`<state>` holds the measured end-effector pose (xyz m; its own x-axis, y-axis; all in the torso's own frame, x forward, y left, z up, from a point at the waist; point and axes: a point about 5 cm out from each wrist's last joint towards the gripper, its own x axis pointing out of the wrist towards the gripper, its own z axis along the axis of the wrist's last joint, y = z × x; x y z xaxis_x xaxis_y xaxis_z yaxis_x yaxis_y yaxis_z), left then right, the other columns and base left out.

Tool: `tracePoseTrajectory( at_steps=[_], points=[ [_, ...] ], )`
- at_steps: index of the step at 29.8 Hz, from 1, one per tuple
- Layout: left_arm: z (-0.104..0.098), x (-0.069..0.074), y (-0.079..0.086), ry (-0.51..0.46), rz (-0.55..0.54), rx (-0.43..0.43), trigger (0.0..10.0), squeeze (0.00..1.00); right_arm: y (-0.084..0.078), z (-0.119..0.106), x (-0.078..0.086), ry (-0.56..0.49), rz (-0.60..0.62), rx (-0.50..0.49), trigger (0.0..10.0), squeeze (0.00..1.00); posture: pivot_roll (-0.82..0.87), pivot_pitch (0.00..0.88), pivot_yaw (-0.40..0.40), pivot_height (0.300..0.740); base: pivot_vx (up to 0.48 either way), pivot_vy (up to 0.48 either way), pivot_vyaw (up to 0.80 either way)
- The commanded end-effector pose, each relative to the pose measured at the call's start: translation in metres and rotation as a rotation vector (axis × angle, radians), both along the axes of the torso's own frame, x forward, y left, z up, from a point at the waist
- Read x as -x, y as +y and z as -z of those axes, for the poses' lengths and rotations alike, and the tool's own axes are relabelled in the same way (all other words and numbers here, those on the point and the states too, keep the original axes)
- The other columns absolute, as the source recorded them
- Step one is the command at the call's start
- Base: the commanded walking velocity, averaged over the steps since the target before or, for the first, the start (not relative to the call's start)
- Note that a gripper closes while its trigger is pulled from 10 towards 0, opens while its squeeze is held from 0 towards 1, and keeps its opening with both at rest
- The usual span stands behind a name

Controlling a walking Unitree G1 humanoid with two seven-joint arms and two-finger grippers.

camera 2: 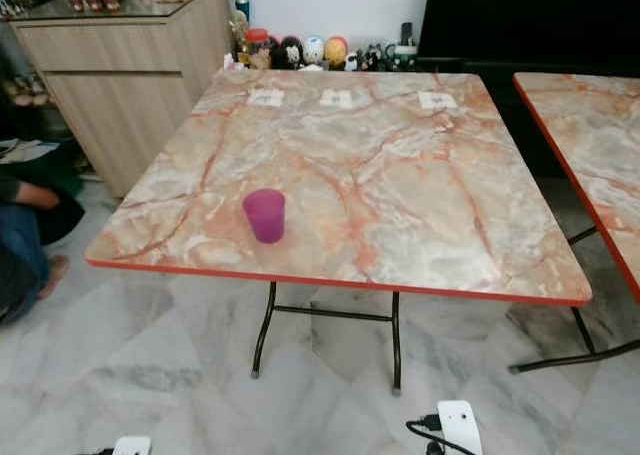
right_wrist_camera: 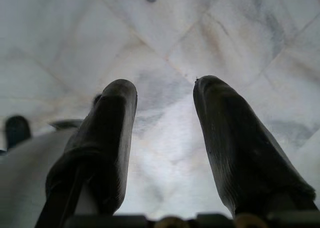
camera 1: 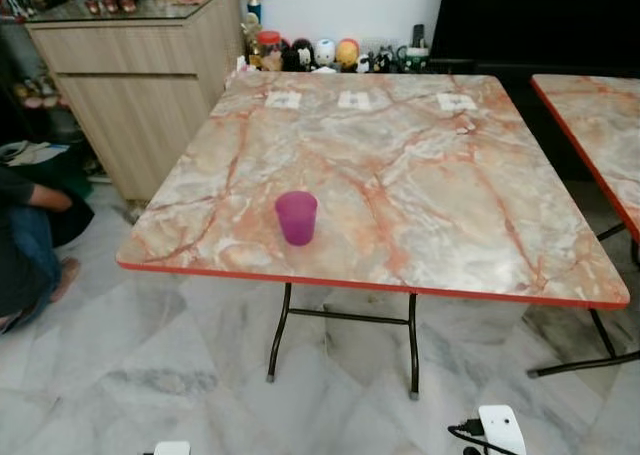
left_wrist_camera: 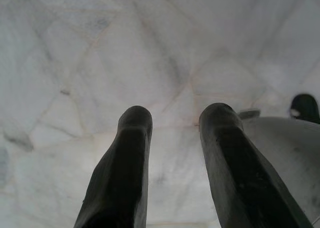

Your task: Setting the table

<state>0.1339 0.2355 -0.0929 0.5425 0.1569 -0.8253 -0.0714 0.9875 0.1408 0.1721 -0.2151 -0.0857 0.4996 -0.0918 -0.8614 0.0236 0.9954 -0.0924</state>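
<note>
A purple cup [camera 1: 296, 217] stands upright near the table's [camera 1: 420, 175] near edge, left of centre, within easy reach. Both arms hang idle over the marble floor: left hand [left_wrist_camera: 172, 119] and right hand [right_wrist_camera: 162, 90], fingers apart, empty.

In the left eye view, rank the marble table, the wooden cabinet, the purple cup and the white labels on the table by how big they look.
1. Table
2. Cabinet
3. Cup
4. Labels, each smaller than the cup, though they lie farther from the camera; the three look alike.
</note>
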Motion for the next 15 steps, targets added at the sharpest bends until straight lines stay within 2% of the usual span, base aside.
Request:
tracePoseTrajectory(
  at_steps=[1, 15],
  points=[
    [-0.001, -0.002, 0.003, -0.001, 0.011, -0.016, 10.0, 0.00, 0.003, 0.001, 0.000, -0.008, 0.016, -0.006, 10.0, 0.00, -0.08, 0.000, 0.047, 0.740, 0.000, 0.000, -0.74],
    [-0.002, -0.003, 0.004, -0.011, 0.021, -0.024, 10.0, 0.00, 0.014, 0.001, -0.003, -0.049, 0.022, -0.023, 10.0, 0.00, -0.08, 0.000, 0.057, 0.740, 0.000, 0.000, -0.73]
  ],
)
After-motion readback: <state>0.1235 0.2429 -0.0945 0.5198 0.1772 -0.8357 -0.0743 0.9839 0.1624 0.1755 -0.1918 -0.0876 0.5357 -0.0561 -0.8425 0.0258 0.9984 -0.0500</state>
